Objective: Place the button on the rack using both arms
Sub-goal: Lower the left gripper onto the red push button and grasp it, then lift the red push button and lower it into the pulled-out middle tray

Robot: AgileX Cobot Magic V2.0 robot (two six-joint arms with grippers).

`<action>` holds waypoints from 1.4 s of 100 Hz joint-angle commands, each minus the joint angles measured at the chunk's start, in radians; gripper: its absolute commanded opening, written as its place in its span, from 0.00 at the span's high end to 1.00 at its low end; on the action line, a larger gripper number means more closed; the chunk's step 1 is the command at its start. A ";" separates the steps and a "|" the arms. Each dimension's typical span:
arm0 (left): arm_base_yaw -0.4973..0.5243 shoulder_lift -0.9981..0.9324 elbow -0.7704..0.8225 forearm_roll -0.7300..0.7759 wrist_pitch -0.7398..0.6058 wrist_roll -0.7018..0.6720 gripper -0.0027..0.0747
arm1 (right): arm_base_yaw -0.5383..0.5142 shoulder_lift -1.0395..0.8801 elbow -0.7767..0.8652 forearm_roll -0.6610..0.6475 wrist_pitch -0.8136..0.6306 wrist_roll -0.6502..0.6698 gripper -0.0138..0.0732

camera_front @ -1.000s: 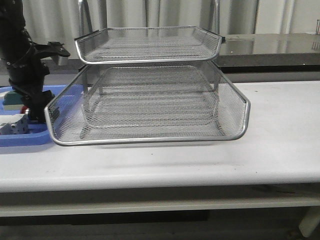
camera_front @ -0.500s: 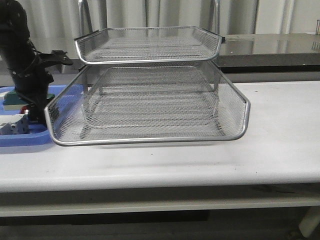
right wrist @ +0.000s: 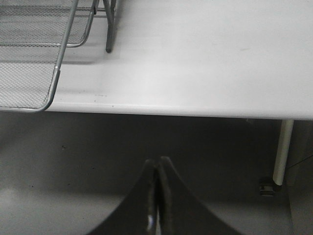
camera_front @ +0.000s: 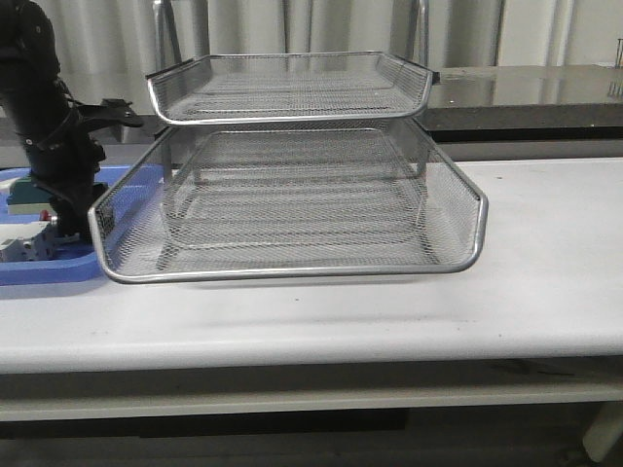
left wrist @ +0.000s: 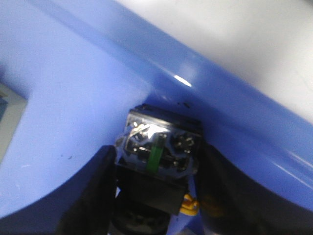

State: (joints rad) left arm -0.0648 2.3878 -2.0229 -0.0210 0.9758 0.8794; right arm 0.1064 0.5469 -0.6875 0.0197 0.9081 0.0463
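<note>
Two containers in view: rack (camera_front: pixel 292 195) centre of table (camera_front: pixel 545 292), and a flat blue tray (camera_front: pixel 49 268) just beside the rack's lower tier, on the left-arm side. Rack tiers visible through the mesh hold nothing that can be made out.

Blue tray holds the left gripper (left wrist: pixel 154 196), lowered into it near the raised rim. Between its fingers (left wrist: pixel 93 196) sits the button (left wrist: pixel 159 152): the rear block with metal terminals and a green strip faces the wrist camera, black body below it, a bit of yellow at the edge. Both fingers flank the black body at a narrow spacing; they look to be gripping it, but actual contact is in shadow. Red head hidden under the body in wrist view. Front view shows a small red spot (camera_front: pixel 44 215) beside the left arm (camera_front: pixel 54 136), and a white-and-grey item (camera_front: pixel 24 243) also in the tray, cut off by the frame edge; type unclear.

Right gripper (right wrist: pixel 156 196): fingers pressed together, nothing between them, hanging off the table's front edge, well apart from the rack corner (right wrist: pixel 29 73). Right arm not seen in the front view.
</note>
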 commanded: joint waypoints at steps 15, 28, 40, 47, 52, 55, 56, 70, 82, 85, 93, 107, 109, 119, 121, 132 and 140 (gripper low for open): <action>0.003 -0.070 -0.120 0.021 0.025 -0.014 0.96 | -0.007 0.001 -0.023 0.002 -0.064 -0.001 0.92; 0.003 -0.077 -0.196 0.036 0.086 -0.059 0.96 | -0.007 0.001 -0.023 0.002 -0.064 -0.001 0.92; 0.003 -0.088 -0.266 0.075 0.178 -0.135 0.96 | -0.007 0.001 -0.023 0.002 -0.064 -0.001 0.92; 0.003 -0.097 -0.301 0.105 0.246 -0.181 0.96 | -0.007 0.001 -0.023 0.002 -0.064 -0.001 0.92; 0.003 -0.106 -0.320 0.122 0.292 -0.204 0.96 | -0.007 0.001 -0.023 0.002 -0.064 -0.001 0.92; 0.003 -0.112 -0.325 0.129 0.299 -0.229 0.96 | -0.007 0.001 -0.023 0.002 -0.064 -0.001 0.92; 0.003 -0.117 -0.327 0.136 0.299 -0.247 0.96 | -0.007 0.001 -0.023 0.002 -0.064 -0.001 0.92; 0.003 -0.159 -0.327 0.145 0.299 -0.322 0.96 | -0.007 0.001 -0.023 0.002 -0.063 -0.001 0.92; 0.003 -0.200 -0.325 0.143 0.299 -0.392 0.96 | -0.007 0.001 -0.023 0.002 -0.063 -0.001 0.92; 0.003 -0.216 -0.323 0.140 0.299 -0.404 0.96 | -0.007 0.001 -0.023 0.002 -0.063 -0.001 0.92; 0.001 -0.254 -0.305 0.127 0.299 -0.426 0.96 | -0.007 0.001 -0.023 0.002 -0.063 -0.001 0.92; -0.001 -0.351 -0.227 0.080 0.299 -0.430 0.96 | -0.007 0.001 -0.023 0.002 -0.063 -0.001 0.92; -0.001 -0.367 -0.210 0.067 0.299 -0.430 0.96 | -0.007 0.001 -0.023 0.002 -0.063 -0.001 0.92; -0.012 -0.445 -0.123 0.011 0.299 -0.430 0.96 | -0.007 0.001 -0.023 0.002 -0.063 -0.001 0.92; -0.018 -0.461 -0.103 0.000 0.299 -0.430 0.96 | -0.007 0.001 -0.023 0.002 -0.063 -0.001 0.92; -0.058 -0.539 -0.001 -0.029 0.299 -0.425 0.96 | -0.007 0.001 -0.023 0.002 -0.063 -0.001 0.92; -0.100 -0.580 0.058 -0.029 0.299 -0.425 0.96 | -0.007 0.001 -0.023 0.002 -0.063 -0.001 0.92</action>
State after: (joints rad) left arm -0.1184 1.9063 -1.9951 -0.0186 1.2563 0.4626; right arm 0.1064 0.5469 -0.6875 0.0214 0.9081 0.0463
